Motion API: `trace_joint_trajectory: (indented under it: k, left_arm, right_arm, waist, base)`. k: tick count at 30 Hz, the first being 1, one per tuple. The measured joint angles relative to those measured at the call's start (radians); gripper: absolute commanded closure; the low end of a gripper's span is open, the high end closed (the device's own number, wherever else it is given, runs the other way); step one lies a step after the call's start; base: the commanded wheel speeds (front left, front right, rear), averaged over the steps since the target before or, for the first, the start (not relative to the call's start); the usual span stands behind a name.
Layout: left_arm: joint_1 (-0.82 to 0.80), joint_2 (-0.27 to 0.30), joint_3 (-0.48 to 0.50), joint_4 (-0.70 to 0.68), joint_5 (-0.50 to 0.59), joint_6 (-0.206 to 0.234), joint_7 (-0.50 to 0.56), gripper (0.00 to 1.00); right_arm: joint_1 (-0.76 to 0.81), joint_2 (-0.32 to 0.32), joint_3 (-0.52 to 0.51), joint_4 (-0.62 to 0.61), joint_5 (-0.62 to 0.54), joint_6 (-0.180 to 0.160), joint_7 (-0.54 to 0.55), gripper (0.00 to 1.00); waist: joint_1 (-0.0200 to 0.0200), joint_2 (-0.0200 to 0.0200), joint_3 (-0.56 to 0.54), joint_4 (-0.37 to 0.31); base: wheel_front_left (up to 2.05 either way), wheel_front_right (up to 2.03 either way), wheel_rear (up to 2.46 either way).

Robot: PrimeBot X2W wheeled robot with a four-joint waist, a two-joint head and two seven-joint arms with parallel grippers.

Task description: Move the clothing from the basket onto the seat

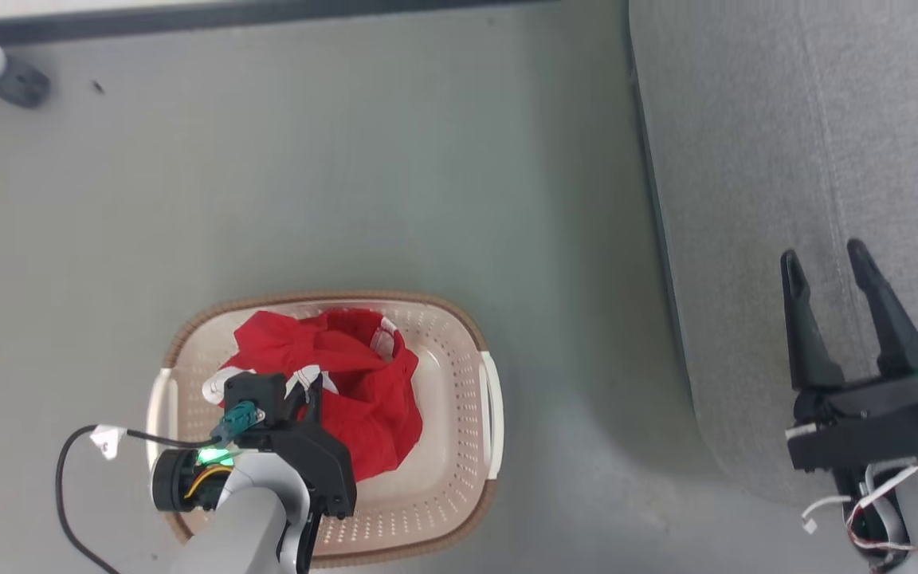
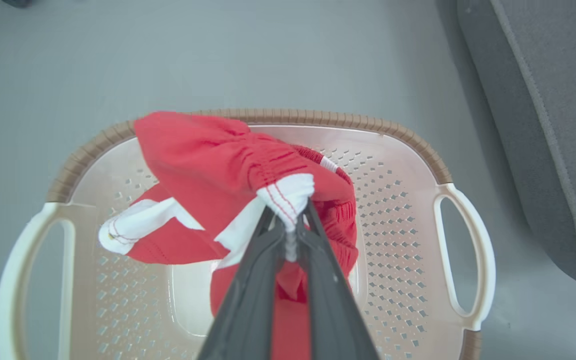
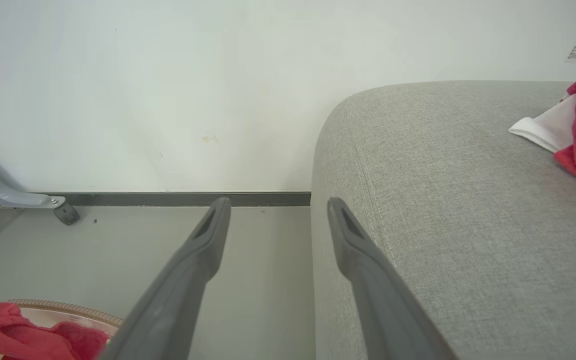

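The left gripper (image 2: 288, 222) is pinching the white hem (image 2: 288, 192) of the red garment (image 2: 203, 150), probably shorts, which is drooping soft and light into the basket (image 2: 398, 142). The right gripper (image 1: 824, 257) is idling, spread wide, over the seat (image 1: 786, 119).

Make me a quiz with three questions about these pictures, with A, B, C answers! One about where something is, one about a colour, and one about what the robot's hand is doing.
1. Where does the basket stand? A on a table; B on the floor; C on a shelf.
2. What colour is most of the clothing? A red; B blue; C green.
3. What is the left hand doing? A hanging wide open; B lying flat on the floor; C pinching the clothing's white trim.

Answers: 1 B, grey floor lies all round the basket. 2 A, the fabric is bright red with some white trim. 3 C, it is shut on the trim above the basket.
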Motion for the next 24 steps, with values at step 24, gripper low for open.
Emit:
trace_joint_trajectory:
  k: [24]
  left_arm:
    - [0.155, 0.073, 0.085, -0.237, 0.021, -0.018, -0.009, 1.0]
  right_arm:
    - [0.165, 0.002, 0.004, 0.091, 0.012, 0.003, 0.0, 0.0]
  waist:
    - [-0.0001, -0.0001, -0.338, 0.075]
  base:
    - [0.0, 0.0, 0.0]
